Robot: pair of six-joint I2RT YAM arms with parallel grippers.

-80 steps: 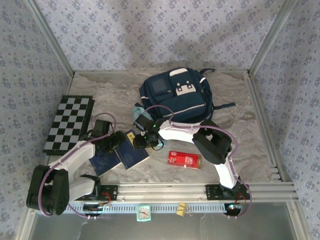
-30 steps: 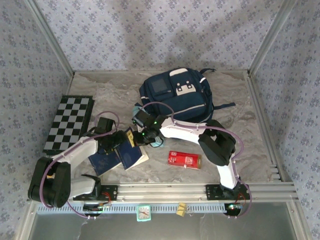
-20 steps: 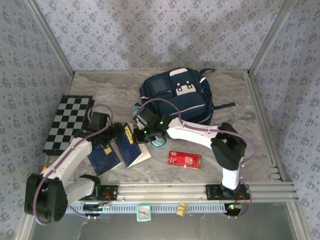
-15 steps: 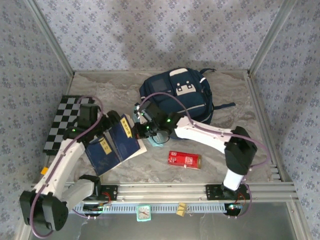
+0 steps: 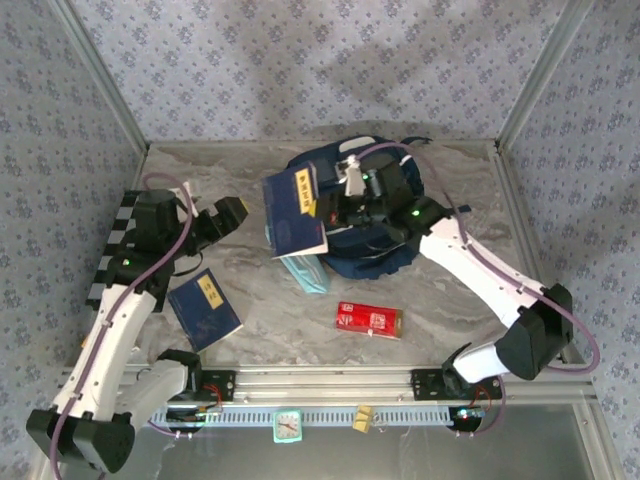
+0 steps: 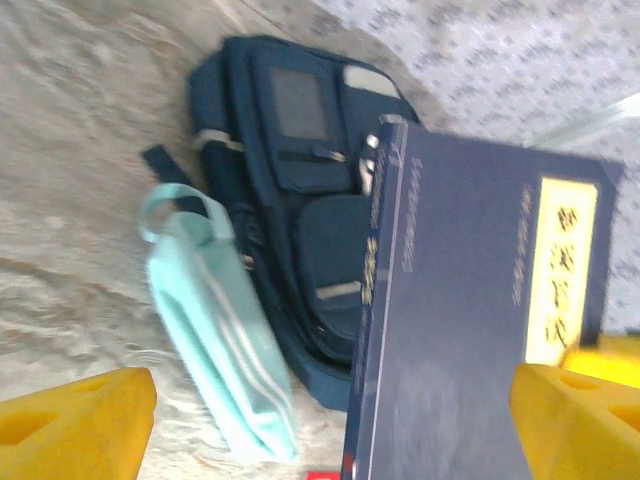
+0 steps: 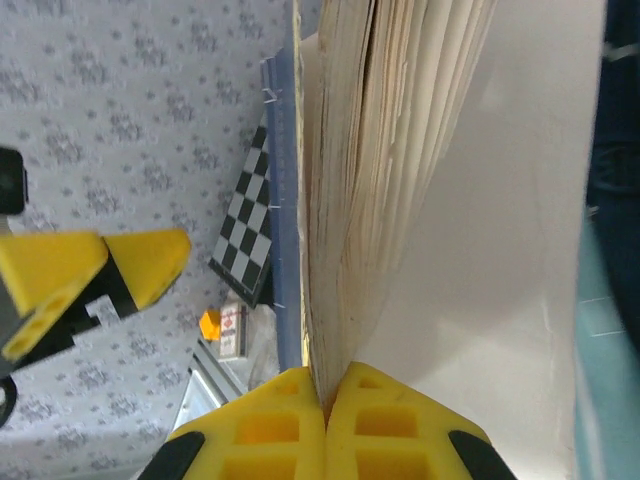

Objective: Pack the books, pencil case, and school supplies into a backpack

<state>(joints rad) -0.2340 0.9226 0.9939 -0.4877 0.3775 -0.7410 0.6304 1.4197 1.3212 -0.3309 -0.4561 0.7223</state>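
Grey marbled bench point(image 5: 450, 290) under patterned walls point(image 5: 300, 70) | navy book point(image 5: 295, 210) is hanging upright by the backpack point(image 5: 375, 245) near the far edge | right claw point(image 5: 338, 208) is clenching its pages | left claw point(image 5: 224, 214) is gaping wide near the left edge.

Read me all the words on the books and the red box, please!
Lifted navy book, yellow label: dark characters, too blurred to read.
Navy book on the table, small yellow label: too small to read.
Red box, white markings: too small to read.
No text here can be read.
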